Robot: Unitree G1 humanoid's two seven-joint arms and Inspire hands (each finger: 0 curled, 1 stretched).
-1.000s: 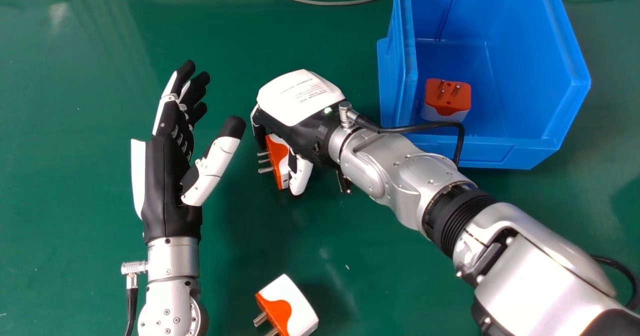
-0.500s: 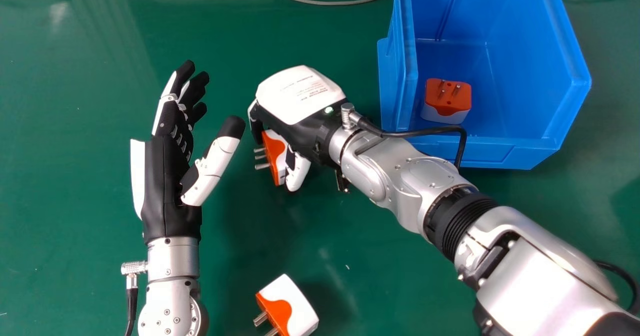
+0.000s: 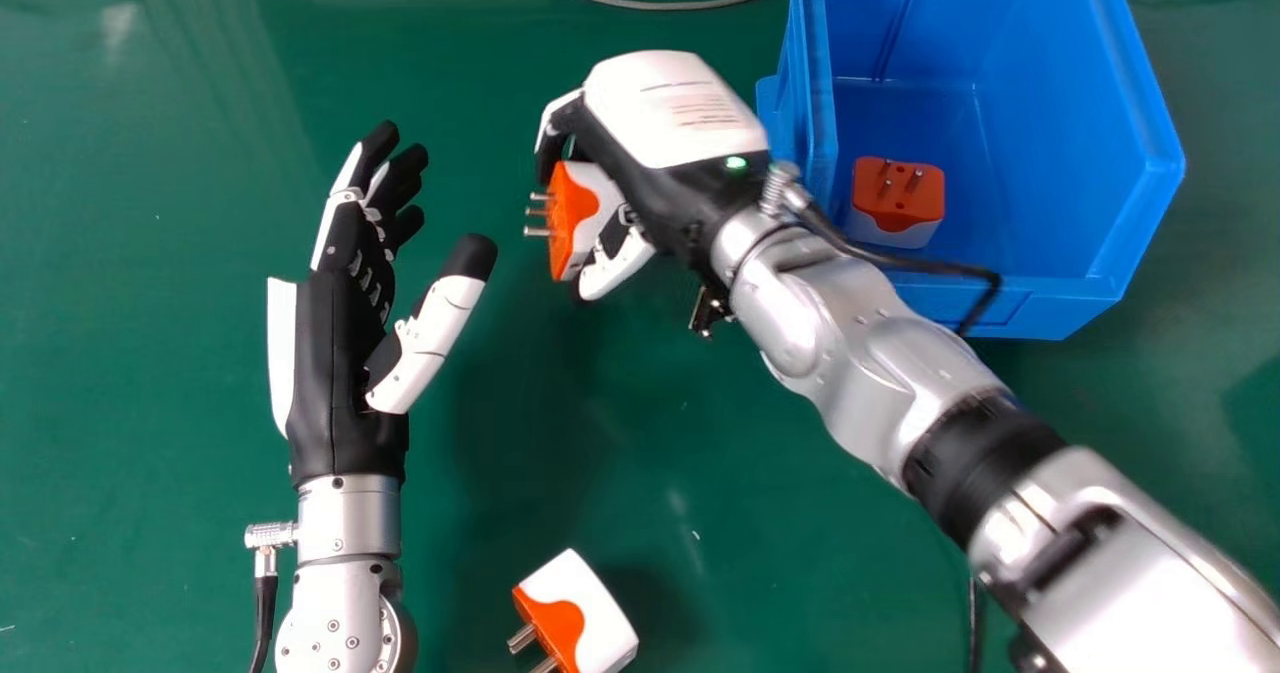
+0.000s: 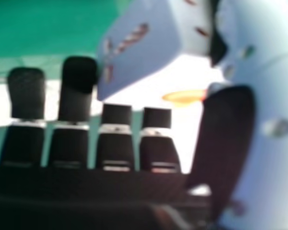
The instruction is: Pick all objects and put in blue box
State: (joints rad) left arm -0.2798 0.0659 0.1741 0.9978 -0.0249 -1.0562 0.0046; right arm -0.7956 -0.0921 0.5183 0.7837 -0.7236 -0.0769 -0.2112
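In the head view my right hand (image 3: pixel 665 118) is raised left of the blue box (image 3: pixel 1150 183), its fingers and thumb curled round an orange and white plug adapter (image 3: pixel 590 215) whose prongs point left. In the right hand view the right hand (image 4: pixel 77 91) has its fingertips and thumb around the adapter (image 4: pixel 149 43). A second adapter (image 3: pixel 590 608) lies on the table near the bottom edge. Another adapter (image 3: pixel 897 198) sits inside the box, prongs up. My left hand (image 3: pixel 340 333) stays at the left, fingers straight, thumb spread, holding nothing.
The green table (image 3: pixel 150 353) extends around both arms. A thin grey cable (image 3: pixel 650 3) runs along the far edge, left of the box. The box's near-left wall (image 3: pixel 815 143) rises close beside the right wrist.
My right hand has moved mainly upward, carrying the gripped adapter with it. Only slight shifts show at the left hand; the other two adapters stay put.
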